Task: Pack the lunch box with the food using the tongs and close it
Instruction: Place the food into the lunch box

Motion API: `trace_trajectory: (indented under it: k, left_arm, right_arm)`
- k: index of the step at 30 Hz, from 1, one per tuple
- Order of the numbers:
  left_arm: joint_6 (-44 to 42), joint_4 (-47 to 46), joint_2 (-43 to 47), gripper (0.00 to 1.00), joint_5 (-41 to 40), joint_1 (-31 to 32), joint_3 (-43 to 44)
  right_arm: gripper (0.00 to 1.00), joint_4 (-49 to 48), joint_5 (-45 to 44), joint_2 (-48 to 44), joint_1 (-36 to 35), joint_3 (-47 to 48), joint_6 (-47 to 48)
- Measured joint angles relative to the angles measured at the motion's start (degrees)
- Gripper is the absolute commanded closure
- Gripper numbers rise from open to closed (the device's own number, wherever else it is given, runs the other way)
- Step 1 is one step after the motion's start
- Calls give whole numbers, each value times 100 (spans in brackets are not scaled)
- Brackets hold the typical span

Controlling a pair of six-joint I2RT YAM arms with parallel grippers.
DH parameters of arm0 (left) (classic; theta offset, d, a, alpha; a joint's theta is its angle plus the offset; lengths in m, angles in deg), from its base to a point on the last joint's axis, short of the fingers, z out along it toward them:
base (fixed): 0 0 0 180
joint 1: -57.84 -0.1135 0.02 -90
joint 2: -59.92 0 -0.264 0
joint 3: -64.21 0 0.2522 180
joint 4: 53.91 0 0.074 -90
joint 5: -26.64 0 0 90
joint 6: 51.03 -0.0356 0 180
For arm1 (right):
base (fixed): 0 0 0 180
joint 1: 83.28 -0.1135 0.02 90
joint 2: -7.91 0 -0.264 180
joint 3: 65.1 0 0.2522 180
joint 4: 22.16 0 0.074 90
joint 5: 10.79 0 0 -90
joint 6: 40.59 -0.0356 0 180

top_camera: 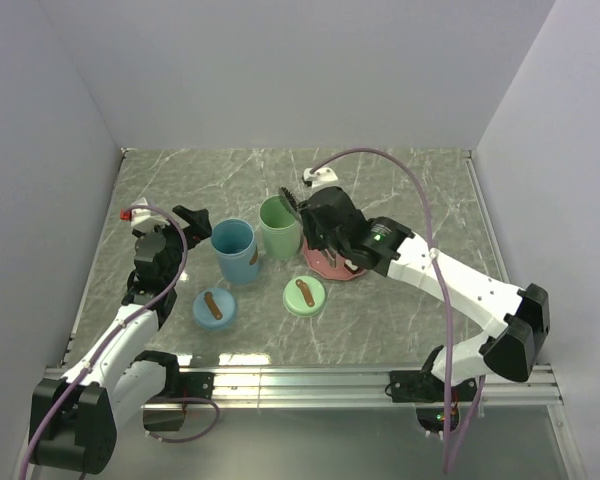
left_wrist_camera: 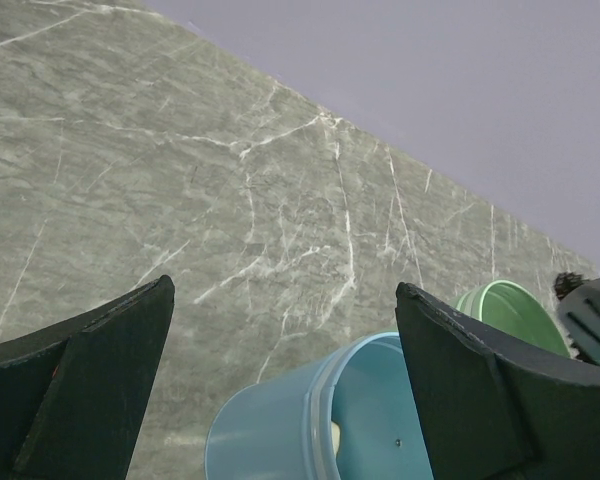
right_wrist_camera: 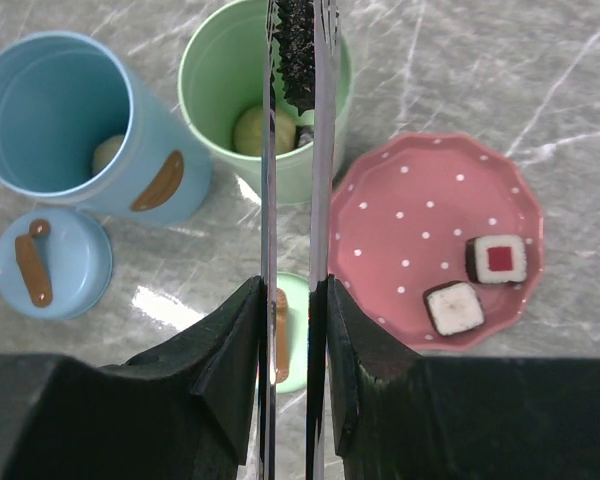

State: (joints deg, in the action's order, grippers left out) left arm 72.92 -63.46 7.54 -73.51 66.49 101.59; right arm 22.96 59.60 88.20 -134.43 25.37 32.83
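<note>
My right gripper (right_wrist_camera: 292, 290) is shut on the slim metal tongs (right_wrist_camera: 269, 180), squeezing both arms. The tongs' tips pinch a dark sushi piece (right_wrist_camera: 298, 55) above the mouth of the green lunch box cup (right_wrist_camera: 195, 90), which holds a tan bun (right_wrist_camera: 248, 132). The blue lunch box cup (right_wrist_camera: 55, 110) to its left holds another bun (right_wrist_camera: 108, 152). Two sushi pieces (right_wrist_camera: 497, 259) (right_wrist_camera: 454, 308) lie on the pink plate (right_wrist_camera: 410, 220). My left gripper (left_wrist_camera: 285, 300) stands open, empty, just left of the blue cup (left_wrist_camera: 280, 420).
A blue lid (top_camera: 214, 307) and a green lid (top_camera: 305, 296), each with a brown handle, lie flat in front of the cups. My right arm covers much of the pink plate (top_camera: 332, 268) in the top view. White walls close the table's back and sides.
</note>
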Motion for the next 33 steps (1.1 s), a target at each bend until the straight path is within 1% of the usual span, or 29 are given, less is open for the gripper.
trace_trajectory:
  k: [3, 11, 13, 23, 33]
  left_arm:
    - [0, 2, 0, 0, 2, 0, 0]
    - [-2, 2, 0, 1, 2, 0, 0]
    - [-2, 2, 0, 1, 2, 0, 0]
    - [-2, 2, 0, 1, 0, 0, 0]
    - [-2, 2, 0, 0, 0, 0, 0]
  right_arm:
    - [75, 11, 24, 142, -92, 31, 20]
    - [59, 81, 59, 385, -160, 212, 83]
    - [57, 81, 59, 385, -160, 216, 105]
    - [52, 79, 59, 385, -186, 273, 129]
    - [51, 74, -90, 345, -197, 245, 96]
